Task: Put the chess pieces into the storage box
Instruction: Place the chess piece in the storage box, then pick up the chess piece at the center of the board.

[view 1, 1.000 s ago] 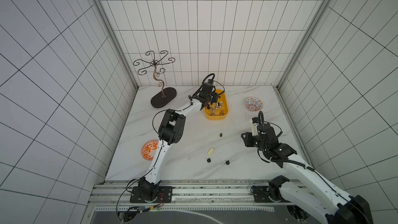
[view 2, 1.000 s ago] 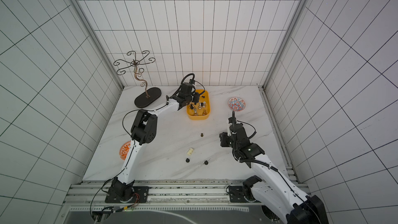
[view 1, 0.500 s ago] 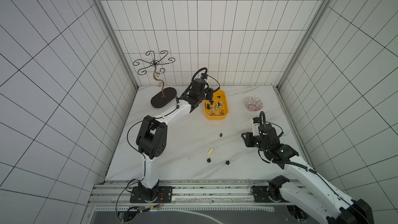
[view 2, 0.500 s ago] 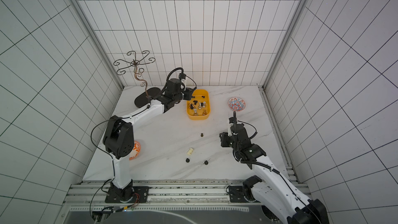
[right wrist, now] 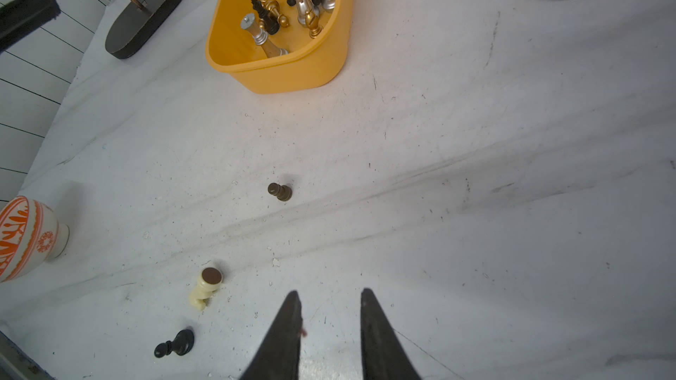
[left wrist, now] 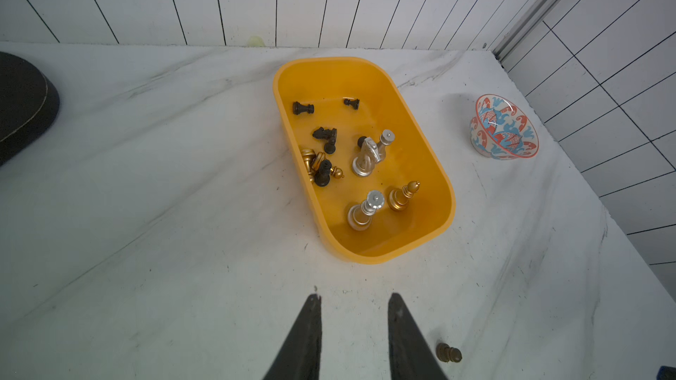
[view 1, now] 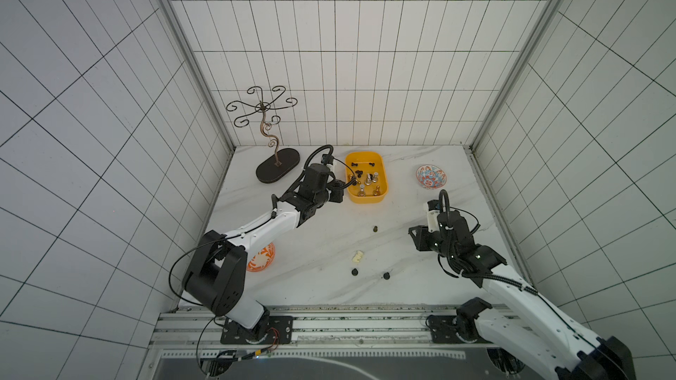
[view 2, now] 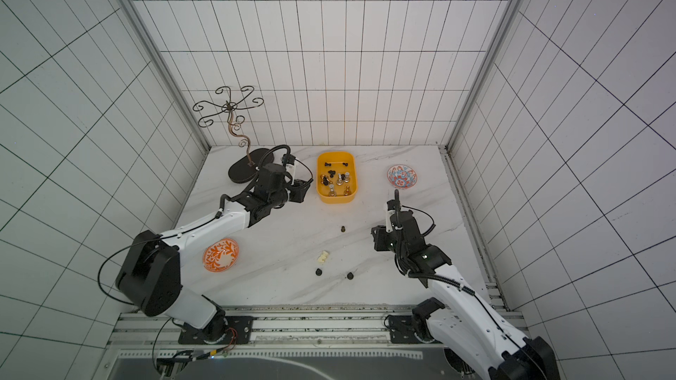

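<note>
The yellow storage box (view 1: 380, 162) (view 2: 352, 162) (left wrist: 329, 78) (right wrist: 292, 74) stands at the back of the table and holds several black, silver and gold chess pieces (left wrist: 367, 157). Loose on the marble lie a dark brown pawn (view 1: 375, 228) (view 2: 343, 228) (right wrist: 280, 191) (left wrist: 448, 353), a cream piece (view 1: 358, 256) (view 2: 323, 257) (right wrist: 205, 286) on its side, and two black pawns (view 1: 354, 271) (view 1: 386, 275) (right wrist: 175, 343). My left gripper (view 1: 337, 193) (left wrist: 353, 296) is open and empty just left of the box. My right gripper (view 1: 417, 239) (right wrist: 329, 292) is open and empty, right of the loose pieces.
A black-based wire jewellery stand (view 1: 278, 169) is at the back left. A red-and-blue bowl (view 1: 431, 177) sits right of the box. An orange-and-white bowl (view 2: 220, 254) sits near the left arm's lower link. Tiled walls close in three sides.
My left arm has drawn back from above the box to its left side, and its jaws have parted slightly. The right arm has barely moved.
</note>
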Robot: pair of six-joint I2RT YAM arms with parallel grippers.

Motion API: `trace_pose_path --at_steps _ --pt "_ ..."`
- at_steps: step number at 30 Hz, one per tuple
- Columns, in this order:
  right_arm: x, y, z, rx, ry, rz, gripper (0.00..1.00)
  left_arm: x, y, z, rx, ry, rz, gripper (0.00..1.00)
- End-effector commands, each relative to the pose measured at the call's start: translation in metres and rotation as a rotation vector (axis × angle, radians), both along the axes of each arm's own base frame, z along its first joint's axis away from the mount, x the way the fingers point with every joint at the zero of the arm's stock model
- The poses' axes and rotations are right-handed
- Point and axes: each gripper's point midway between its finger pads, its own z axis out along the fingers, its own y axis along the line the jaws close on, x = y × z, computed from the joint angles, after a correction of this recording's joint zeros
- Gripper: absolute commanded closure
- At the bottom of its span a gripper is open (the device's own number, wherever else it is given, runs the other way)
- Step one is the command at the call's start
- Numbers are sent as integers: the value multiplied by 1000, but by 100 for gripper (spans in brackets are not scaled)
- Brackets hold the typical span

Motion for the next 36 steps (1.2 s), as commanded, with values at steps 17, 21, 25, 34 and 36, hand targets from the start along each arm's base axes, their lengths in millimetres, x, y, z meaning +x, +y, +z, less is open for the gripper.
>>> trace_pose_path --at_steps 17,21,25,34,36 --pt "27 45 -5 -73 -5 88 71 -73 38 -17 -102 67 54 70" --pt "35 59 -4 -85 -10 120 71 -84 45 -23 -111 77 73 69" --pt "44 76 -3 -92 -24 156 71 -91 47 -30 -122 95 78 69" --pt "74 102 -9 -147 -47 197 70 -96 40 -29 -129 102 62 69" --pt "79 106 -12 -156 -47 207 69 -97 39 -30 -130 104 62 69"
